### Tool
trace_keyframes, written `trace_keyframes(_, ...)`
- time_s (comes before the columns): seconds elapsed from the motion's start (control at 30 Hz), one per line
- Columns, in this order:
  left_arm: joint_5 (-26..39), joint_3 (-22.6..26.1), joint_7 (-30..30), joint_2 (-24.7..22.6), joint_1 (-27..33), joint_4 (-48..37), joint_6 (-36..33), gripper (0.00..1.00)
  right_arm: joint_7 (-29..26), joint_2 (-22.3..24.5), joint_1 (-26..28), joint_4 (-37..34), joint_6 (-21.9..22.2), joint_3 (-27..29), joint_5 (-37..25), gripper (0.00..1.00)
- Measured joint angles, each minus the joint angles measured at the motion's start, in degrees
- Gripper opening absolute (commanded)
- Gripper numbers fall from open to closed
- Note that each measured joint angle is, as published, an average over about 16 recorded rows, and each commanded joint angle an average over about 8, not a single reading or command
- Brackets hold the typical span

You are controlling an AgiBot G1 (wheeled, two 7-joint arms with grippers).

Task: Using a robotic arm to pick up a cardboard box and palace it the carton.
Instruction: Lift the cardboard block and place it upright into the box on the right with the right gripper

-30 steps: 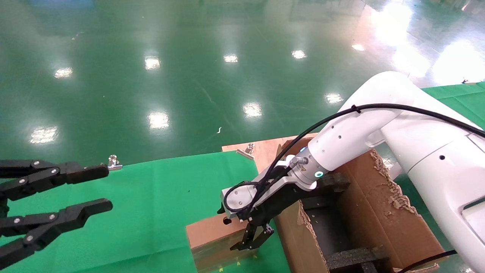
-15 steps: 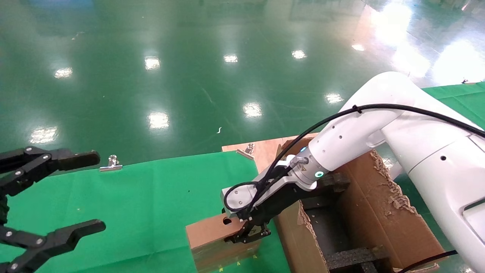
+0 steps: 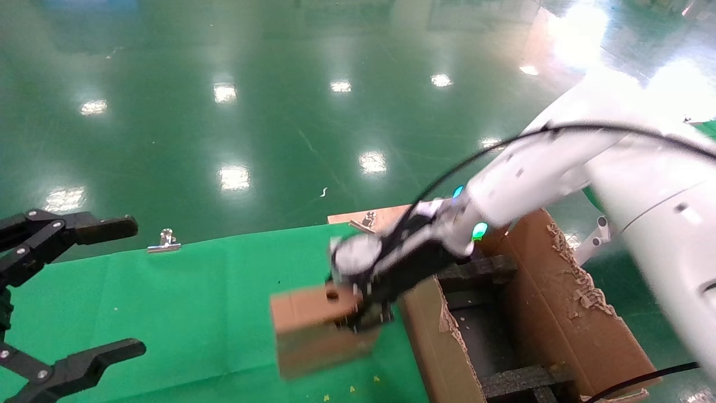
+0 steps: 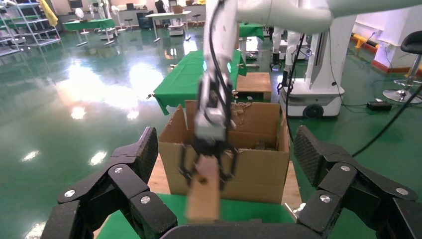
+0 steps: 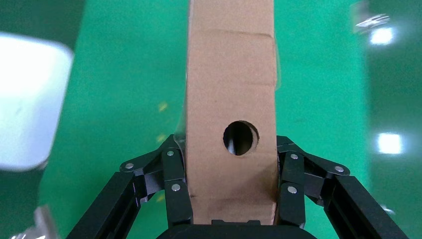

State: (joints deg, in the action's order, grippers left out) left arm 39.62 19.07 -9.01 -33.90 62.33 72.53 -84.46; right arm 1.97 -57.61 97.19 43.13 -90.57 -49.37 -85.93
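My right gripper (image 3: 366,319) clamped on cardboard box (image 3: 319,330), lifted beside carton (image 3: 559,319), my left gripper (image 3: 84,291) spread wide, idle

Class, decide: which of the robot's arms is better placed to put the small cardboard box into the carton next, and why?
Right. The right gripper is shut on the cardboard box, beside the carton. The left gripper hangs open and empty, far across the green cloth.

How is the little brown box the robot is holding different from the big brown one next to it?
The cardboard box is small, flat and closed, with a round hole; the carton is far larger, open-topped, with ragged flaps and black foam inside. The box is clamped in the right tool; the carton stands untouched. Both are plain brown cardboard.
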Motion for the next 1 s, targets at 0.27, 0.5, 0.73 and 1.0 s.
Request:
trace_keyframes(0.27, 0.0, 0.0, 0.0, 0.0, 0.0, 0.0, 0.0, 1.0, -0.5, 4.0, 9.8, -2.8, -0.8, -2.4, 5.4, 0.0)
trace_keyframes(0.5, 0.0, 0.0, 0.0, 0.0, 0.0, 0.0, 0.0, 1.0, -0.3, 8.5, 17.3, -3.8, -1.1, -8.6, 9.0, 0.0)
trace_keyframes(0.73, 0.0, 0.0, 0.0, 0.0, 0.0, 0.0, 0.0, 1.0, -0.4, 15.4, 23.0, -4.2, -1.1, -16.3, 11.0, 0.0)
trace_keyframes(1.0, 0.0, 0.0, 0.0, 0.0, 0.0, 0.0, 0.0, 1.0, -1.4, 25.7, 28.5, -3.7, -0.9, -24.5, 11.5, 0.0)
